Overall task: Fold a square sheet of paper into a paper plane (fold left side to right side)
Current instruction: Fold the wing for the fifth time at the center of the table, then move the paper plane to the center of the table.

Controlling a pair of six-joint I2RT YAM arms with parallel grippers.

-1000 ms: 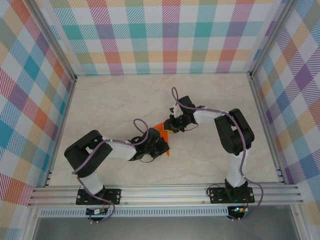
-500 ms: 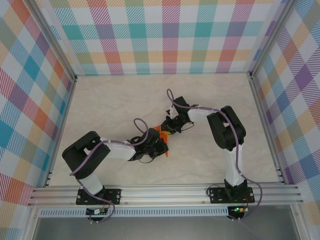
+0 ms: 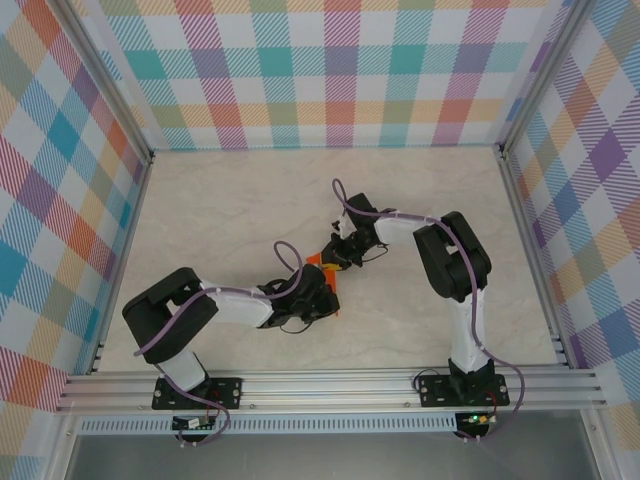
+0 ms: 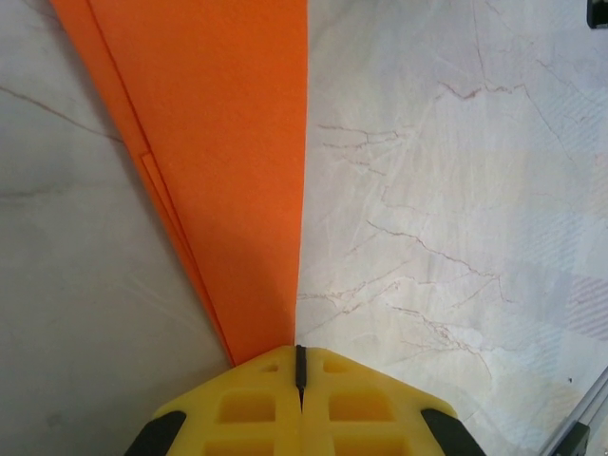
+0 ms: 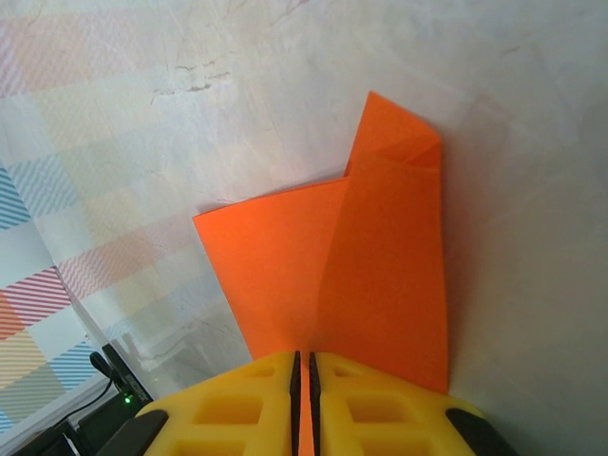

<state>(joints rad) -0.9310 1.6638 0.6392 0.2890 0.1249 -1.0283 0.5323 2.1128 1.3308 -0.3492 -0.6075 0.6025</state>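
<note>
From the overhead camera I see the orange paper point(image 3: 321, 263) lying near the middle of the table point(image 3: 230, 210), a little toward 6 o'clock, with both arms meeting over it. My left arm reaches in from 8 o'clock. The left tool point(image 3: 328, 295) sits at the paper's 6 o'clock end, where a small orange tip shows just beside it. My right arm bends in from 3 o'clock, and the right tool point(image 3: 343, 258) is at the paper's 2 o'clock edge.

On the left wrist camera the left tool point(image 4: 300, 366) is clenched, its yellow fingers point(image 4: 247, 408) pressed flat together with only a thin dark seam between them. The orange paper point(image 4: 228, 161) lies flat on the table as a long wedge. It is narrow at the fingertips at 6 o'clock and widens toward 11 o'clock, with a doubled edge along its 9 o'clock side. It runs right up to the fingertips, but I cannot tell whether they pinch it.

On the right wrist camera the right tool point(image 5: 304, 366) is slightly open over the orange paper point(image 5: 370, 275), and a sliver of orange shows in the slit between the yellow fingers point(image 5: 380, 408). The sheet fans out toward 12 o'clock, with a crease running up from the fingers and a small folded corner at 1 o'clock. Its far part lifts off the marbled table point(image 5: 190, 57).
</note>
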